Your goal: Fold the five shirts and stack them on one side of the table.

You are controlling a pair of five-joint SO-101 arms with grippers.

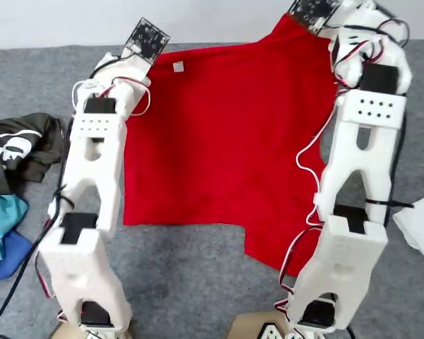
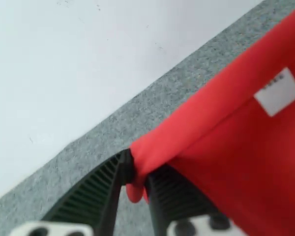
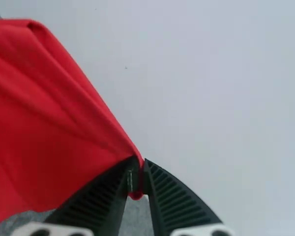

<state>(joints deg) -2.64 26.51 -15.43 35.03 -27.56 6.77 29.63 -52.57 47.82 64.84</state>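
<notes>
The red shirt lies spread across the middle of the grey desk, its far edge lifted between the two arms. The left gripper is closed on the far left edge close to the white tag, its fingers pinching only a small fold of cloth. The right gripper is clamped the same way on the far right corner. A dark shirt, a teal shirt and a blue shirt sit bunched at the left edge, and a white cloth lies at the right.

Both holds look shallow, so a quick pull could slip the cloth free. Uneven travel would likely skew the fold. The near right part lies under the right arm, whose white cable hangs over the cloth and may snag.
</notes>
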